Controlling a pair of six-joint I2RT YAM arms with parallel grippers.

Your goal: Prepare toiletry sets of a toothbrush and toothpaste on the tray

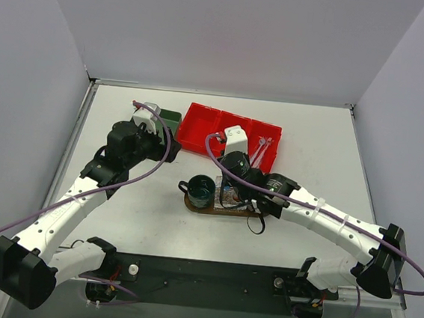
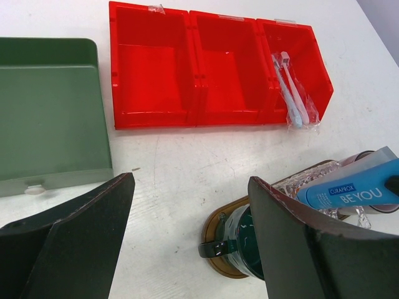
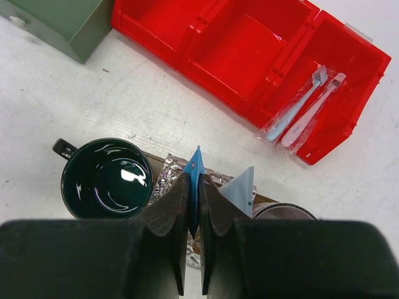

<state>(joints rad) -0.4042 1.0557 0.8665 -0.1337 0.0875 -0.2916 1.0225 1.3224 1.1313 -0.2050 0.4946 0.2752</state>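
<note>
The oval brown tray carries a dark green mug at its left end. My right gripper hangs well above the tray, shut on the flat crimped end of a blue toothpaste tube; the left wrist view shows that tube held tilted. A pale piece is up in my right gripper with the blue tube. Two wrapped toothbrushes lie in the right compartment of the red bin. My left gripper stands wide open and holds nothing, back left near the green box.
The red three-compartment bin sits behind the tray, its left and middle compartments bare. A green square box lies left of it. Crinkled clear wrapping lies on the tray between the mugs.
</note>
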